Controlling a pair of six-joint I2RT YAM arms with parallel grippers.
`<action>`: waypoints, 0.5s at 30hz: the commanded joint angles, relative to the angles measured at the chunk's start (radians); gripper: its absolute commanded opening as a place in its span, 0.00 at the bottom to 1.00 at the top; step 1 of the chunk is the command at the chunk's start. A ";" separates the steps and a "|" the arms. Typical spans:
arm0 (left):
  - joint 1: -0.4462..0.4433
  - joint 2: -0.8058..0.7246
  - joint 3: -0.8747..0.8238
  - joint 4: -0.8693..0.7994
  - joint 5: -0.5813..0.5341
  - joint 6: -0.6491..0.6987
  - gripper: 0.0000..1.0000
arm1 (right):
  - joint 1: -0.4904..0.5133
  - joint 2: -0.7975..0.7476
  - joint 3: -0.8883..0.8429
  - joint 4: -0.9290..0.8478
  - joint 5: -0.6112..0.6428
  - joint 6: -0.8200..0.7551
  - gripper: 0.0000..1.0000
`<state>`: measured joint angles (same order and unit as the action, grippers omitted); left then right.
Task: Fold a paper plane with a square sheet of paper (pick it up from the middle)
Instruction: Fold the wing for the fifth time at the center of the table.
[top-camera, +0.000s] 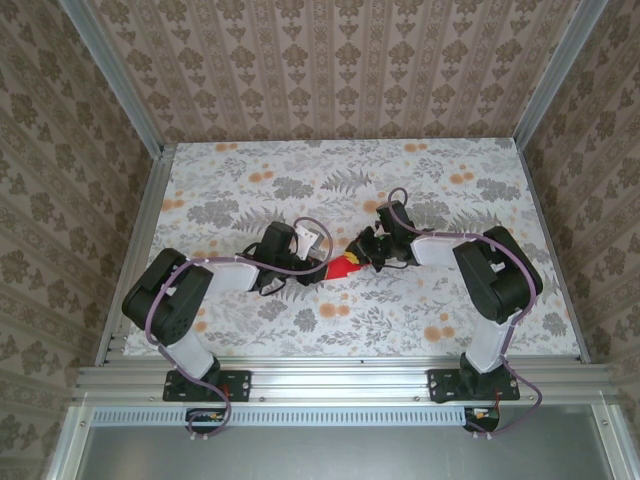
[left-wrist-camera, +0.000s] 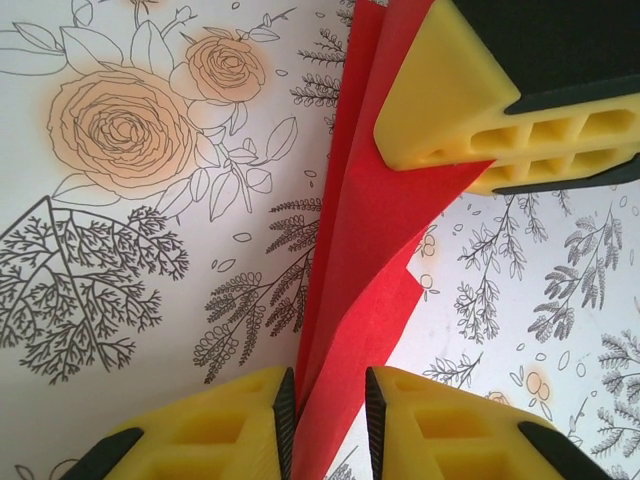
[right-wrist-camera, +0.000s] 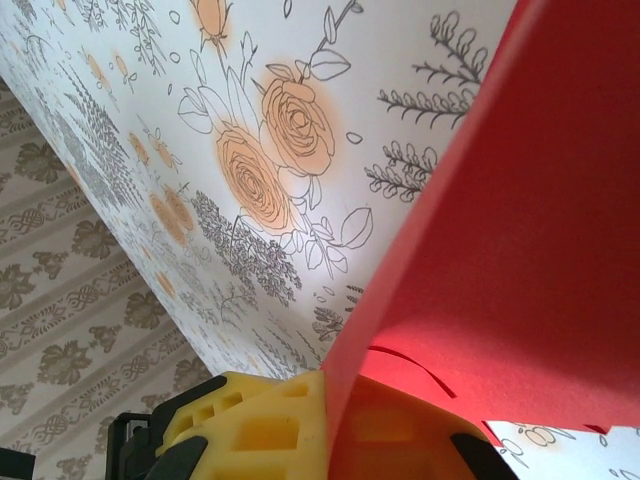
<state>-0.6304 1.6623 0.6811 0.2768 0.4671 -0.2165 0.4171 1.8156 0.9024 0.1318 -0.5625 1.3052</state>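
A bright red folded sheet of paper (top-camera: 345, 267) sits near the middle of the white floral-printed counter (top-camera: 300, 180), slightly toward the near edge, between the two arms' tools. It is creased lengthwise into a narrow, layered strip with one small torn or cut flap along an edge.

The right tool (right-wrist-camera: 330, 410) is clenched on the red paper: in the right wrist view the sheet rises straight out from between its yellow fingers (right-wrist-camera: 250, 425). In the left wrist view that same tool's yellow tip presses onto the far part of the strip.

The left tool (left-wrist-camera: 330, 385) has the near end of the strip between its yellow fingers, which stand slightly apart. I cannot tell whether they pinch it or merely flank it.
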 joint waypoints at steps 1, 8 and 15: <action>-0.003 0.006 -0.020 -0.008 -0.007 0.062 0.27 | -0.013 0.023 0.003 0.017 -0.026 0.000 0.02; -0.018 0.023 -0.026 -0.007 -0.022 0.084 0.23 | -0.025 0.037 0.010 0.017 -0.032 -0.003 0.02; -0.027 0.055 -0.004 -0.011 -0.018 0.079 0.21 | -0.027 0.039 0.007 0.026 -0.040 0.000 0.02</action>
<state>-0.6537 1.6955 0.6651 0.2752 0.4484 -0.1604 0.3962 1.8378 0.9024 0.1322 -0.5762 1.3052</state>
